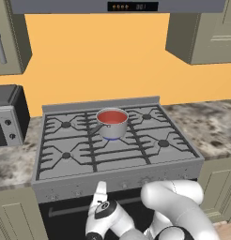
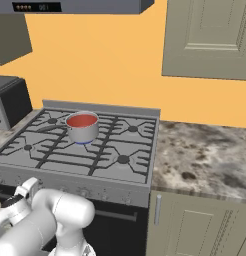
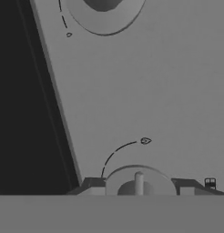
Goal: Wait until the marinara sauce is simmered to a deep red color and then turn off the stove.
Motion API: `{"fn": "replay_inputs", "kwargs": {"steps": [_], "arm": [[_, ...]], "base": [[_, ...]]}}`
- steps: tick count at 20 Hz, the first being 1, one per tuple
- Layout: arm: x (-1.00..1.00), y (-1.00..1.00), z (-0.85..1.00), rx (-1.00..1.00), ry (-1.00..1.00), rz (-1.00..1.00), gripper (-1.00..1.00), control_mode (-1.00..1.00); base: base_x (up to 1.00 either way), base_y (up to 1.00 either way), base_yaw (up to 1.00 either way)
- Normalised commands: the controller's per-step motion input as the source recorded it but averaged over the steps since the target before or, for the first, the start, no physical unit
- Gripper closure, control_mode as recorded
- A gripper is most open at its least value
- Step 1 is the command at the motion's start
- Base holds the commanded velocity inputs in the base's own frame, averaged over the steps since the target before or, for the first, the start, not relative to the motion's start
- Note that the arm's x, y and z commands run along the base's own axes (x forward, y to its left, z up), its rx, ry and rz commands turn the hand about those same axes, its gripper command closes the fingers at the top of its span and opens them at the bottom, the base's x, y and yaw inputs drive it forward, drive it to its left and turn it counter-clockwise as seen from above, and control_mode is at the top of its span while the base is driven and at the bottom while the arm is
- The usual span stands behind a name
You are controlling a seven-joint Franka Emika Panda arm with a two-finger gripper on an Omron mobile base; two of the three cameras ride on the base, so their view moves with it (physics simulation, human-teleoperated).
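The marinara sauce (image 1: 111, 116) (image 2: 82, 120) is an orange-red disc inside a small steel saucepan (image 1: 112, 129) on the middle rear burner of the stove (image 1: 117, 161) (image 2: 70, 165). A blue flame (image 1: 111, 138) glows under the pan. My gripper (image 1: 101, 190) (image 2: 30, 187) is at the stove's front panel, below the grates. In the hand view the gripper (image 3: 139, 186) has a round knob (image 3: 139, 179) between its two tips, which press against the knob's sides. A second knob (image 3: 104, 9) sits farther along the panel.
A black-and-silver box appliance (image 1: 7, 117) (image 2: 10, 102) stands on the counter left of the stove. A marbled counter (image 1: 211, 126) (image 2: 205, 160) runs to the right, with wall cabinets above. The dark oven door (image 3: 22, 91) lies just below the knob panel.
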Motion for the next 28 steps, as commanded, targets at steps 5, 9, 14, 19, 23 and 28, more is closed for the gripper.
{"fn": "replay_inputs", "kwargs": {"steps": [5, 9, 14, 19, 23, 28], "arm": [[0.0, -0.22, -0.26, 0.57, -0.02, -0.03, 1.0, -1.0], [0.0, -0.23, -0.44, 0.6, -0.09, -0.05, 1.0, -1.0], [0.0, -0.16, -0.31, 0.6, -0.05, -0.09, 1.0, -1.0], [-0.01, -0.19, -0.19, 0.54, -0.03, -0.11, 1.0, -1.0], [0.0, -0.19, -0.05, 0.53, -0.02, -0.11, 1.0, -1.0], [-0.03, -0.27, 0.0, 0.59, 0.0, -0.1, 1.0, -1.0]], "base": [[0.0, 0.0, 0.0], [0.0, 0.0, 0.0], [0.0, 0.0, 0.0], [0.0, 0.0, 0.0], [0.0, 0.0, 0.0], [0.0, 0.0, 0.0]]}}
